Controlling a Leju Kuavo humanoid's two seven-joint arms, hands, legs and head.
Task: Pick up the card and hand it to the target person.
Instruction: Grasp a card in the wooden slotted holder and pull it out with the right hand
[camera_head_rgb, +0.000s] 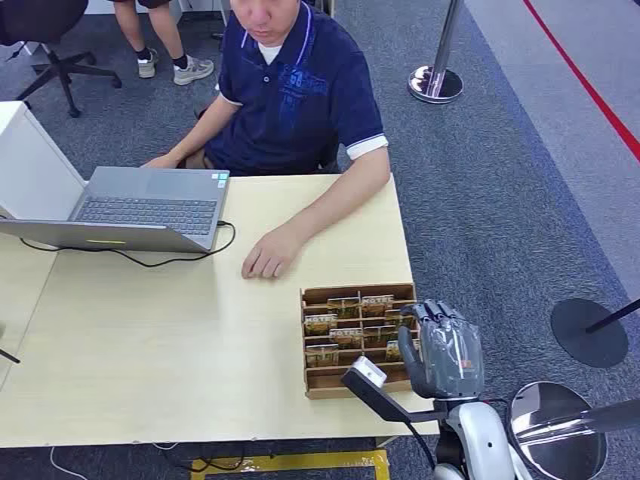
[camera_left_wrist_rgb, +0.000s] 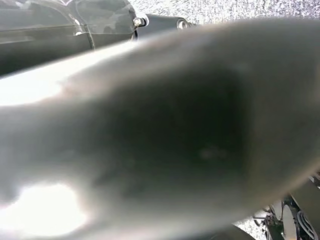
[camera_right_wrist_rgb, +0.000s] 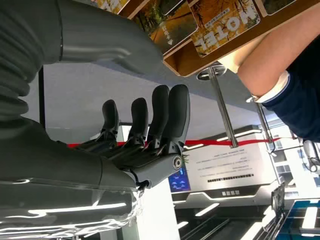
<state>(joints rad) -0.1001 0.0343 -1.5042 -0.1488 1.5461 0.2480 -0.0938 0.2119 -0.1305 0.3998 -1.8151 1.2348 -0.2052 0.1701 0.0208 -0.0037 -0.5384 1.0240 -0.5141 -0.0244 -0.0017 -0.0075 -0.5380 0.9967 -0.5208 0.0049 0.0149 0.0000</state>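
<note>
Nearest the head camera, the robot's grey many-fingered right hand (camera_head_rgb: 443, 350) hangs at the right end of the shallow brown wooden compartment tray (camera_head_rgb: 311, 381), its fingers apart and lightly curled, holding nothing; the right wrist view shows the dark fingers (camera_right_wrist_rgb: 166, 120) spread with open air between them and the thumb. The left hand's state cannot be told: its wrist view is a blur of silver casing. The cards (camera_head_rgb: 345, 338), thin rectangular printed ones with autumn-coloured pictures, stand leaning in rows within the tray's compartments near the pale wooden table's (camera_head_rgb: 151, 340) right front corner, just beside the hand. Each card's long axis seems to run across the table, left to right, faces upright. They look light, stiff and probably slick, leaning upright in the tray's slots, so a pinch at the exposed top edge, thumb on one face and finger on the other, seems the likeliest hold; the dividers leave little room. The person in the dark blue polo shirt (camera_head_rgb: 302, 90) sits across the table, one hand (camera_head_rgb: 269, 254) resting beyond the tray, beside a grey open laptop (camera_head_rgb: 143, 205).
</note>
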